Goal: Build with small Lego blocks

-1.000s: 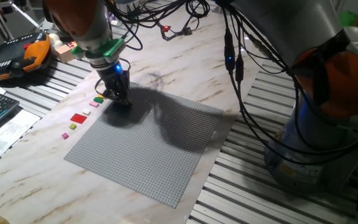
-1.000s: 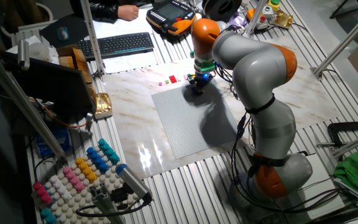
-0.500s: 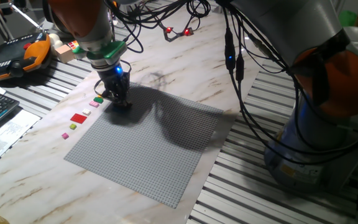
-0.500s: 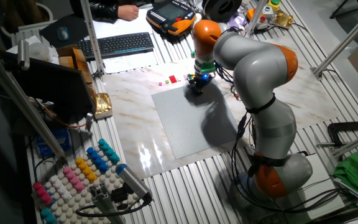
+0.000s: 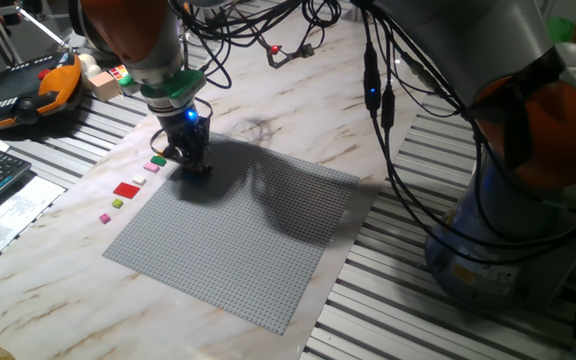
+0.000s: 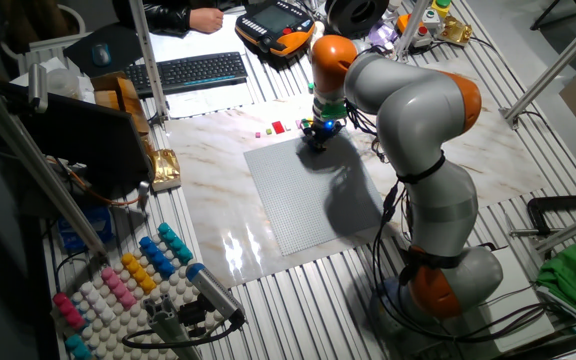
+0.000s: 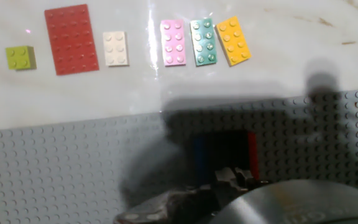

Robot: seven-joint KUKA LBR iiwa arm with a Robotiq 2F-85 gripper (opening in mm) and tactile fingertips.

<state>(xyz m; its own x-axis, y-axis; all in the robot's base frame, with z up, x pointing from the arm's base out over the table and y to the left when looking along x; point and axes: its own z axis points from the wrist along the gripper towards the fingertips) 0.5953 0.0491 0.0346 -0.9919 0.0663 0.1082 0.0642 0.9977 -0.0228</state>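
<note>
Marbled white tabletop [image 5: 298, 110] carries a large grey studded baseplate [image 5: 238, 240], and the black two-finger pincer [image 5: 193, 165] stands down on the plate's corner, tips at the studs. Whether its fingers are parted or pressed together cannot be told: in the hand view they are lost in shadow. Just ahead of the tips in that view sit a thin dark blue brick [image 7: 198, 158], a black one [image 7: 229, 155] and a thin red one [image 7: 252, 155], side by side on the plate; contact with the fingers is unclear.

Beyond the pincer, off the plate on the marble, a row of small flat Lego pieces lies: a lime square [image 7: 20, 57], a wide red rectangular plate [image 7: 71, 38], a white square [image 7: 115, 48], then a pink brick [image 7: 172, 42], a teal-green brick [image 7: 203, 41] and a yellow brick [image 7: 234, 40] close together. An orange-and-black handheld controller [image 5: 28, 92] rests well away from the pincer.
</note>
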